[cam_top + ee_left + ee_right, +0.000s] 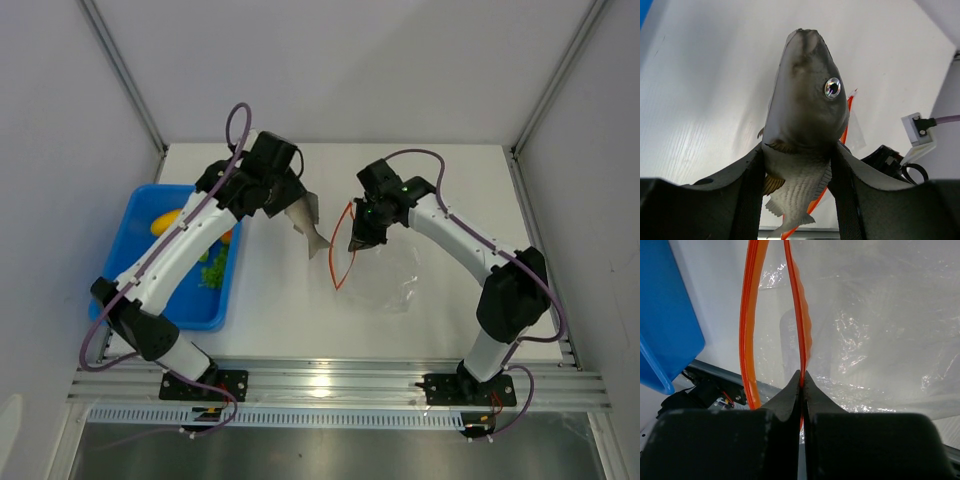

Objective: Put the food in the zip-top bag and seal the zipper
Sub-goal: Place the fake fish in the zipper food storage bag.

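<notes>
My left gripper is shut on a grey toy fish and holds it above the table, tail towards the bag mouth. In the left wrist view the fish fills the space between my fingers. The clear zip-top bag lies at centre right with its mouth held open. My right gripper is shut on one side of the orange-red zipper. In the right wrist view the zipper runs up from my closed jaws, and its other side bows away to the left.
A blue tray stands at the left and holds a yellow fruit, an orange piece and green leafy bits. The tray's corner also shows in the right wrist view. Frame posts rise at the back corners.
</notes>
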{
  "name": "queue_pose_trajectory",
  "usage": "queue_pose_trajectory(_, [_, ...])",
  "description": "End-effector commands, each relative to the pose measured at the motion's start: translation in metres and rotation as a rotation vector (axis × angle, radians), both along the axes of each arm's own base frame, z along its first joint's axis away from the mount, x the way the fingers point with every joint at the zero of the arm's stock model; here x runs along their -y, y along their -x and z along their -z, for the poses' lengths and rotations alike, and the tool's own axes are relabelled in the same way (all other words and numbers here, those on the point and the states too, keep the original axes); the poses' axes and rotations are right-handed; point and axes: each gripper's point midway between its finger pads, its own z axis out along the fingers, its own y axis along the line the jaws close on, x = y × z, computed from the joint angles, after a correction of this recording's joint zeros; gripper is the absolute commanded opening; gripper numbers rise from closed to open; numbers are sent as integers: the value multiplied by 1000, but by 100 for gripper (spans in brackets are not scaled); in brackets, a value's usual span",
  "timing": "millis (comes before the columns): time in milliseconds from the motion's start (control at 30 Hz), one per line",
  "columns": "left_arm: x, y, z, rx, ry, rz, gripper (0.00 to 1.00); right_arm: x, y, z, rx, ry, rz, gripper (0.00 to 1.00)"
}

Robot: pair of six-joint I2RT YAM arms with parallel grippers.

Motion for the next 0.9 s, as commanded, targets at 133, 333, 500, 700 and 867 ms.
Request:
queue_pose_trajectory(133, [-5,14,16,-71,-111,-69,0,-5,-13,-9,56,26,50,0])
queue_pose_trajectory(333, [4,11,30,-74,-168,-75,1,-12,-13,-13,43,0,50,0])
queue_pose_trajectory(500, [16,9,41,-100,-179,-62,1,-16,-12,-16,28,-21,51,0])
queue_pose_trajectory(700, [24,3,46,-109,-203,-61,1,-24,-11,-20,13,-56,62,0])
queue_pose_trajectory(867, [33,7,51,-110,-246,-29,1,-28,-12,-16,-10,-60,82,0])
